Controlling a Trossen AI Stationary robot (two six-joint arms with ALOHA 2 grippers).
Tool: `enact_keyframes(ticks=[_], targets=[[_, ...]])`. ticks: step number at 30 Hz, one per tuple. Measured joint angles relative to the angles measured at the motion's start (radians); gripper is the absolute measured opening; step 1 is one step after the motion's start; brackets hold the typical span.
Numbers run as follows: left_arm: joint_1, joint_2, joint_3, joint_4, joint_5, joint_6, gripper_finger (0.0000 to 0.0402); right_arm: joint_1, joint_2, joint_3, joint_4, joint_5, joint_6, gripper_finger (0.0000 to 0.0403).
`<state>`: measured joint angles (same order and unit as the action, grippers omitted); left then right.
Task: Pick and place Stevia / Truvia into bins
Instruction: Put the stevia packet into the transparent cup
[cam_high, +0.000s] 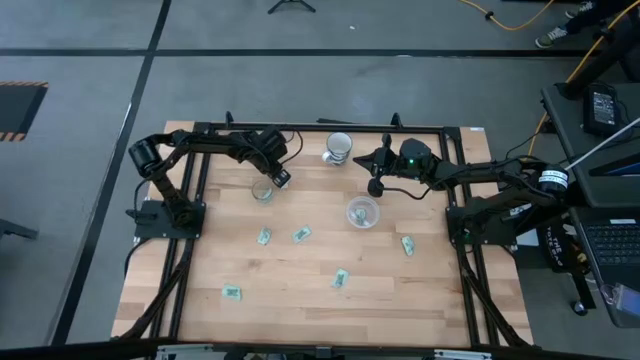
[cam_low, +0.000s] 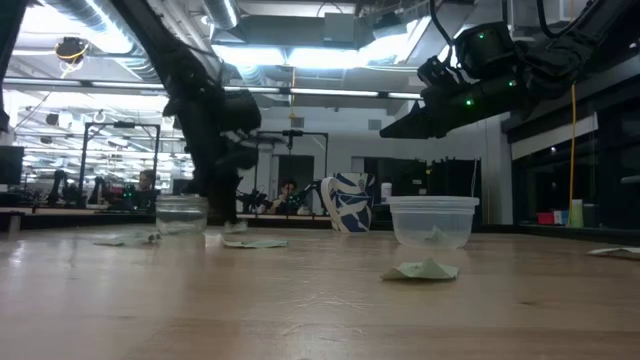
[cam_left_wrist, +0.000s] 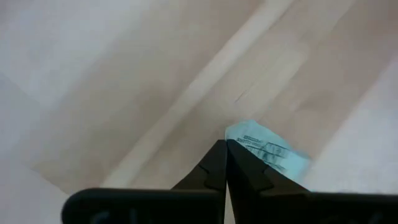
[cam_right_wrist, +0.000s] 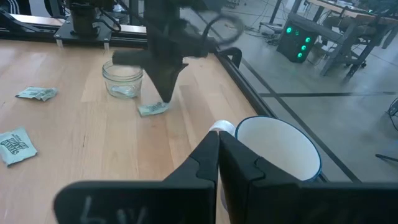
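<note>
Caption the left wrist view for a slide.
Left gripper shut on a green packet over the wooden table.

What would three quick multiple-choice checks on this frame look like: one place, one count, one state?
1. The left gripper is: A) beside the smaller clear cup; B) above the wider clear cup; C) beside the mug.
2. Clear cups in view: A) one; B) two; C) four.
3. The left gripper's fingers are: A) spread wide; B) closed on a packet; C) closed on a cup rim.

Key:
1. A, the high view puts it right next to the smaller clear cup.
2. B, only the smaller and the wider clear cup show.
3. B, the left wrist view shows the fingers together with the packet at their tips.

The right gripper waits, shut, by the mug.
</note>
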<state>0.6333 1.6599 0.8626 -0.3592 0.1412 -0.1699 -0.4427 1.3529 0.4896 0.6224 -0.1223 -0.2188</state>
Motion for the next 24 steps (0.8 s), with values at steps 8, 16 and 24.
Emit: enact_keyframes(ticks=[8,16,24], targets=[[0.002,-0.142,0.002,0.008,0.015,0.020,0.0002,0.000,0.000,0.000,0.000,0.000,0.000,0.0015],[0.003,-0.301,0.003,-0.003,0.010,0.035,0.0002,0.000,0.000,0.000,-0.006,0.000,0.000,0.0015],[0.004,-0.444,0.004,-0.062,0.007,0.047,0.0002,0.000,0.000,0.000,-0.008,0.000,0.000,0.0015]])
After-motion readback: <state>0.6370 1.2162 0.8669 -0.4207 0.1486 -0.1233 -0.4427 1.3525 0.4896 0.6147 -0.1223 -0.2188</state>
